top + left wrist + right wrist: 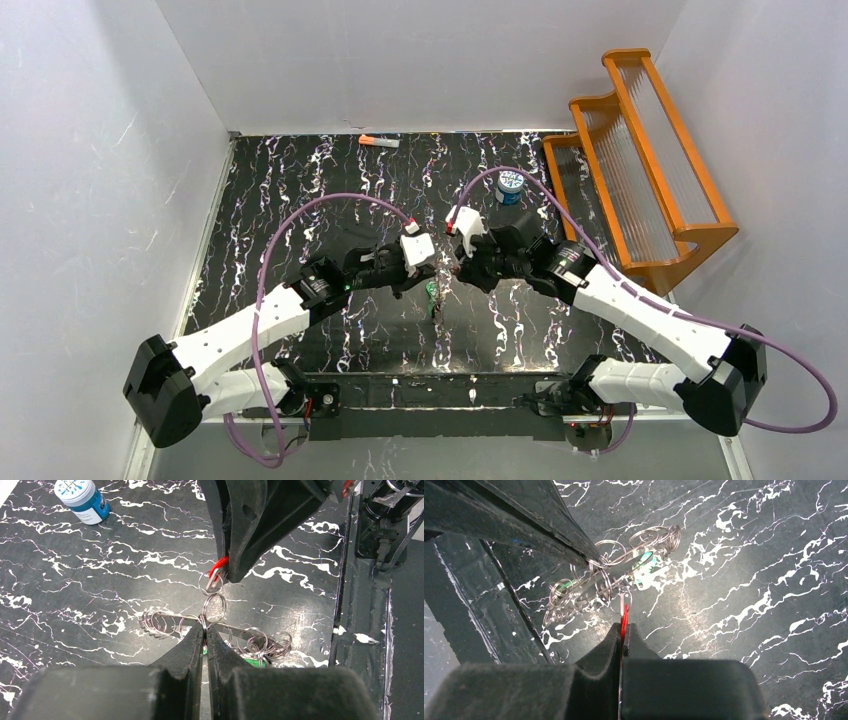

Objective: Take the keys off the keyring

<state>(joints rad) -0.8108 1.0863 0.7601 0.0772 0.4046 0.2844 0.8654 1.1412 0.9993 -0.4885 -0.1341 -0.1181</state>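
Observation:
My left gripper (205, 630) is shut on the edge of the keyring (159, 623), a dark toothed ring seen nearly edge-on and strung with several small wire rings. My right gripper (625, 625) is shut on the red key (625, 616), whose blade hangs from one small wire ring. In the left wrist view the red key (218, 568) shows at the right gripper's tip (227, 576). A green key (642, 558) hangs under the ring, and another green head (258, 662) shows at its far side. In the top view both grippers meet over the table's middle, with the green key (432, 295) dangling below.
A blue-and-white canister (510, 186) stands behind the right gripper. An orange-and-grey stick (378, 142) lies at the table's back edge. An orange wooden rack (640, 160) fills the back right. White walls close the left and back sides.

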